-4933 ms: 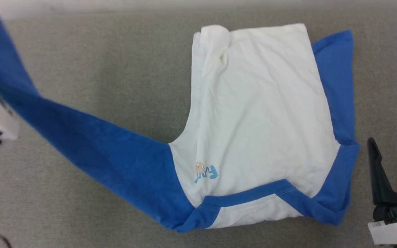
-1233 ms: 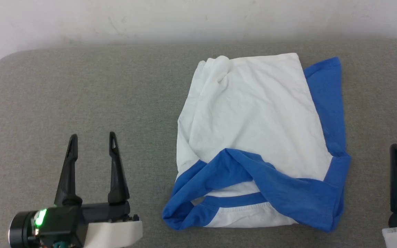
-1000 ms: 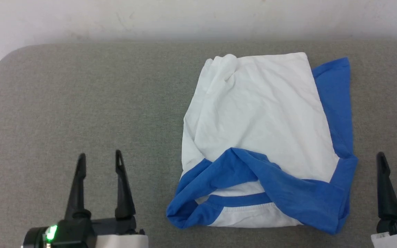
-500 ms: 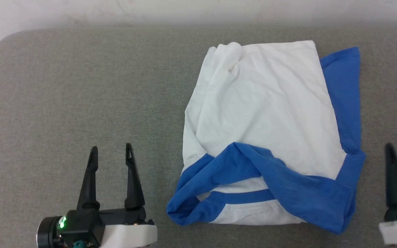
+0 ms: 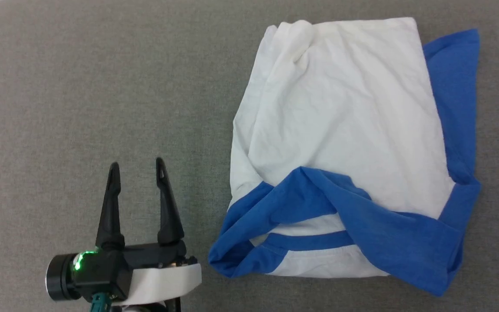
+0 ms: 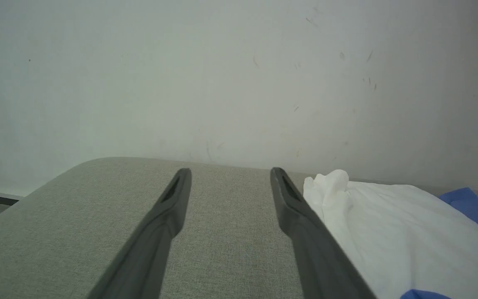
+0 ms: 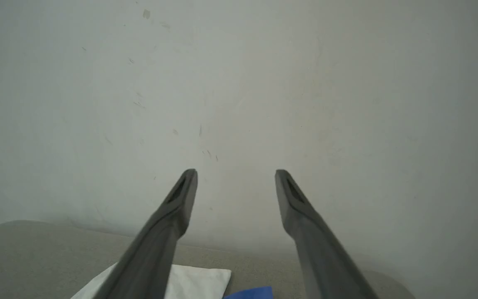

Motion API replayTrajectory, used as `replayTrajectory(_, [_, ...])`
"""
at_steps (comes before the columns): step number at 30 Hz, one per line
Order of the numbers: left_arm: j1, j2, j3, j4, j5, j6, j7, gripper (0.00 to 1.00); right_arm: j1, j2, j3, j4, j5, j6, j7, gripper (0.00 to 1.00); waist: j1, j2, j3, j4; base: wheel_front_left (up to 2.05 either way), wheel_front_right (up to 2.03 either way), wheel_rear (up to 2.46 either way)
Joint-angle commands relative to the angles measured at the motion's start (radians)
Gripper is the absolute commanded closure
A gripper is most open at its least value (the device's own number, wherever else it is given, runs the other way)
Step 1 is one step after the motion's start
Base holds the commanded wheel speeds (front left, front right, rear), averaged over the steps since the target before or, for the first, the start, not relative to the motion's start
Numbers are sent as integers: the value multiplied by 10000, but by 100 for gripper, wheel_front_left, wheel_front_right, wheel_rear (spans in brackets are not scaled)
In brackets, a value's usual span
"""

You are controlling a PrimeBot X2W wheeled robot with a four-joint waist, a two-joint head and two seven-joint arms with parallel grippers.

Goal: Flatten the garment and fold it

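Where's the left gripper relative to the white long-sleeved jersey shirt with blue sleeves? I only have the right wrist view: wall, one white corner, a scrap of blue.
Observer: In the head view the left gripper is over the bare grey fabric surface, left of the white jersey shirt with blue raglan sleeves and apart from it.
Operator: Jaws?
Observer: Open, with nothing between them; the left wrist view agrees.
Operator: Sleeves tucked in?
Observer: One blue sleeve lies across the lower white body, just above the blue collar band. The other sleeve runs along the shirt's right edge.
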Motion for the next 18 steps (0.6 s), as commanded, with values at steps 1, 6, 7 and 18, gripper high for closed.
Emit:
replayTrajectory(1, [-203,-114,46,-86,174,-88,-47,0,-539,-442,319,422,-98,-17,383,0,-2,0,584,266,0,0,0])
replayTrajectory(6, [-361,-401,94,-385,602,-97,-47,0,-2454,-900,1112,2441,-23,-17,2063,0,-2,0,1227,474,0,0,0])
replayTrajectory(7, [-383,-446,88,-442,683,-98,-47,0,-2760,-936,1213,2856,-59,-17,2466,0,-2,0,1360,524,0,0,0])
replayTrajectory(18, [-966,-701,-244,-419,1188,-360,-47,0,-4521,-1209,1665,5369,-770,-17,3971,0,-2,0,2649,1139,0,0,0])
